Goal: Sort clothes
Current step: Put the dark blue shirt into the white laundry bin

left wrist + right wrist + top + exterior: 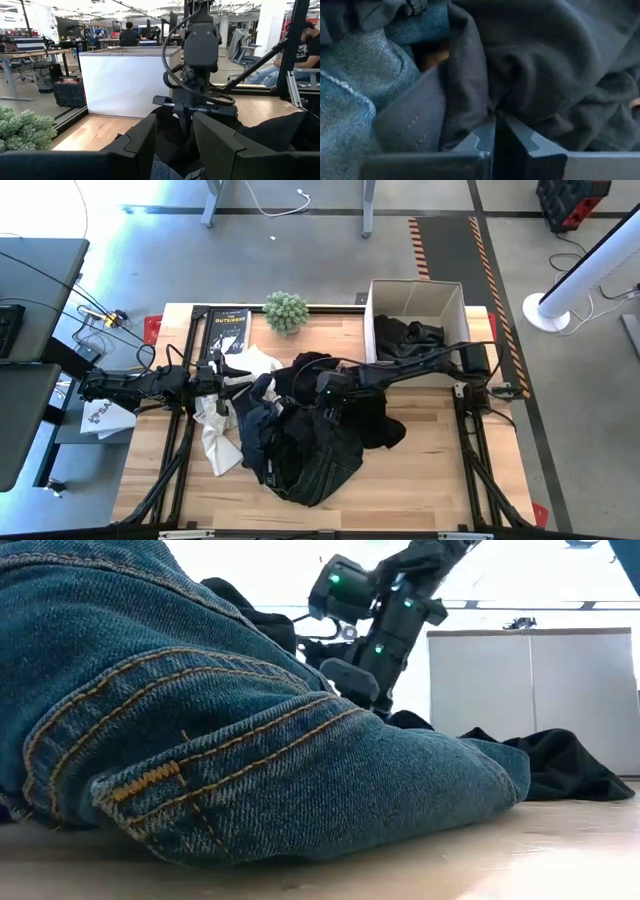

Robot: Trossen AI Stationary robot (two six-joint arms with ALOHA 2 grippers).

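Observation:
A pile of dark clothes (pixel 300 440) lies on the middle of the wooden table: dark denim jeans (pixel 200 740) and black garments (pixel 560 765). White garments (pixel 222 425) lie at its left side. My right gripper (pixel 325 402) reaches from the right down into the pile and is shut on a black garment (pixel 530 60). It also shows in the low view (pixel 360 690). My left gripper (pixel 240 370) is open over the pile's left edge, near the white garments, its fingers (pixel 145 140) level and pointing toward the right arm. My right gripper pinches a bunched fold of the black garment (pixel 492 107) between its two fingers. The fingers come from above, slanting down from the table's right. The rest of the garment lies slack on the pile beside the denim (pixel 365 75).
A white cardboard box (pixel 415 315) with dark clothes inside stands at the far right. A black book (pixel 225 330) and a small green plant (pixel 286 310) sit at the far edge. Bare wood (pixel 440 470) shows at the near right. People sit in the room beyond (pixel 305 45).

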